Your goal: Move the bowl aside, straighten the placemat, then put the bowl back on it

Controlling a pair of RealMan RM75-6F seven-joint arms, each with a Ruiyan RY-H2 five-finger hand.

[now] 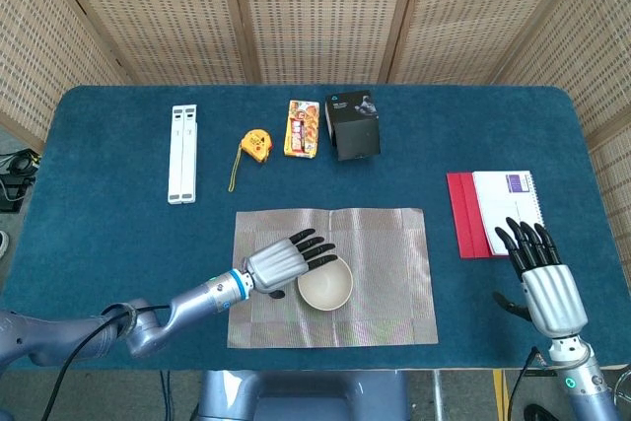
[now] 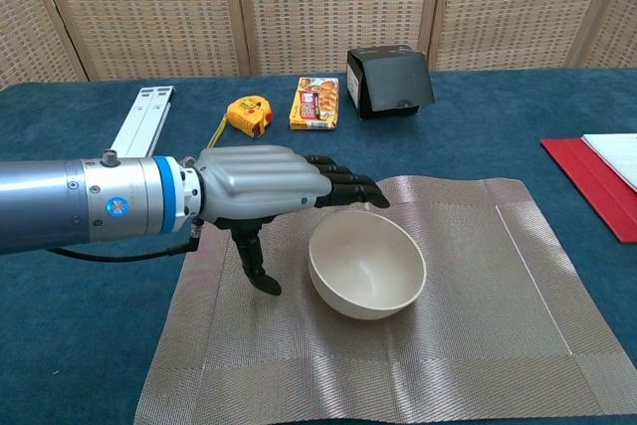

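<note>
The cream bowl [image 1: 325, 286] [image 2: 366, 264] stands upright on the grey woven placemat [image 1: 385, 244] [image 2: 498, 286], a little left of the mat's middle. My left hand [image 1: 281, 260] [image 2: 264, 186] hovers just left of the bowl with its fingers stretched out flat past the far rim. Its thumb points down, apart from the bowl's wall, so it holds nothing. My right hand [image 1: 547, 283] rests at the front right of the table, fingers straight and spread, empty. The chest view does not show it.
Along the far side lie a white folded stand [image 1: 182, 153], a yellow tape measure [image 1: 256, 145], a snack packet [image 1: 302, 127] and a black box [image 1: 353, 125]. A red folder with a white notebook [image 1: 493, 212] lies right of the mat.
</note>
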